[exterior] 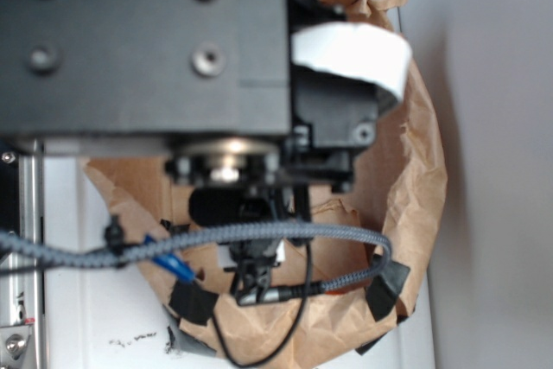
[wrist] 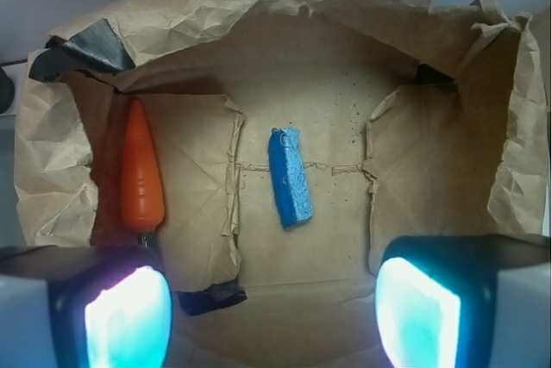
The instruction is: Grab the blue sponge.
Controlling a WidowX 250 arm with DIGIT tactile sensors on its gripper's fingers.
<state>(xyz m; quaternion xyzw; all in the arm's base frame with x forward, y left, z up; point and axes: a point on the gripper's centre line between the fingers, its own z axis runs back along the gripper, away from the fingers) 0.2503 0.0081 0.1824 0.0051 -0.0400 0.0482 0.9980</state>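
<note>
The gripper point(wrist: 272, 312) hung above a brown paper bag point(wrist: 414, 49), its jaws spread wide and holding nothing. The blue sponge point(wrist: 290, 177) lay on the bag's floor, centred between the fingers, well apart from an orange carrot point(wrist: 141, 170) at the left.

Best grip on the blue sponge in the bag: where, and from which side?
Grip the blue sponge across its short width at mid-length, coming straight down. It lies flat on the paper bag floor, elongated, clear of the orange carrot; the gripper looks open.
</note>
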